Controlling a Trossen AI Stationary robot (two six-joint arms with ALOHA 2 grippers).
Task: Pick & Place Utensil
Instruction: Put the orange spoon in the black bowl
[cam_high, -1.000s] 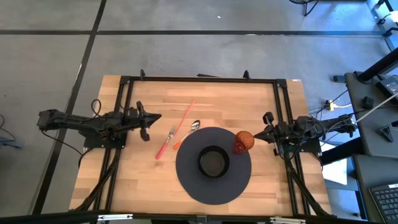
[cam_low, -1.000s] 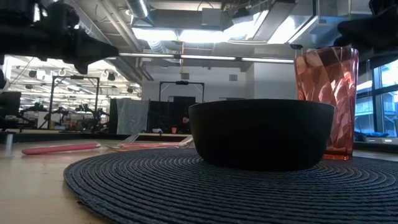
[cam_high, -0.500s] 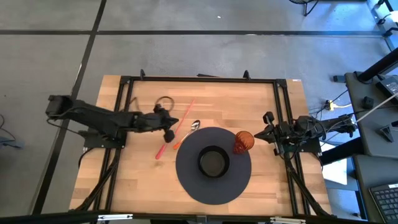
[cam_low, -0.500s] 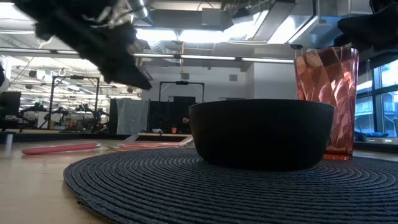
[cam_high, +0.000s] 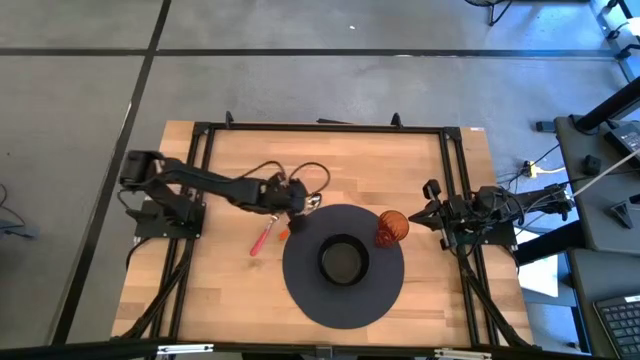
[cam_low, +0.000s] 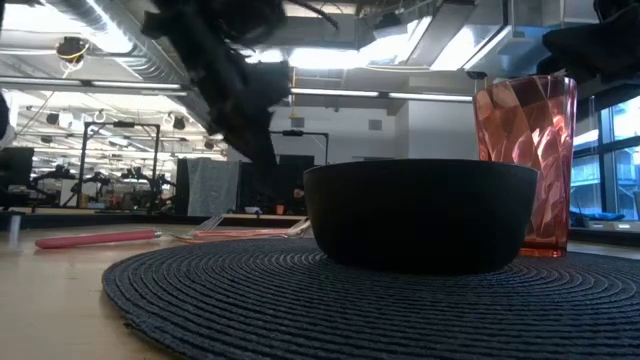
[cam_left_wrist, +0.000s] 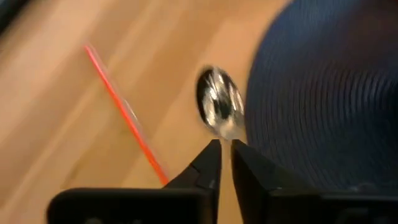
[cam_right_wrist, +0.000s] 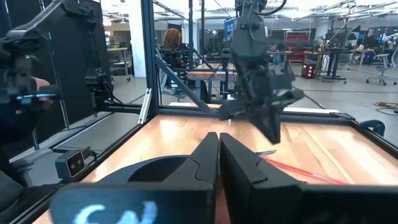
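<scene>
Three utensils lie on the wooden table left of the round dark placemat (cam_high: 300, 290): a spoon with a shiny bowl (cam_high: 314, 201) (cam_left_wrist: 219, 107), a fork (cam_low: 205, 228), and a long thin pink-red piece (cam_high: 262, 240) (cam_left_wrist: 121, 112). My left gripper (cam_high: 297, 203) (cam_left_wrist: 225, 148) is just starting to open and hangs above the spoon, just short of its bowl, clear of the table in the low view (cam_low: 262, 150). My right gripper (cam_high: 425, 213) (cam_right_wrist: 219, 142) is shut and waits by the red cup (cam_high: 391, 228).
A black bowl (cam_high: 343, 260) stands in the middle of the placemat, and the red ribbed cup (cam_low: 525, 165) stands on the mat's right part. A dark frame (cam_high: 320, 128) runs around the table. Bare wood lies at the far side and the near left.
My left gripper has swung from the table's left side toward the right, out over the utensils beside the placemat, and has tipped downward. The utensils, bowl and cup have stayed in place.
</scene>
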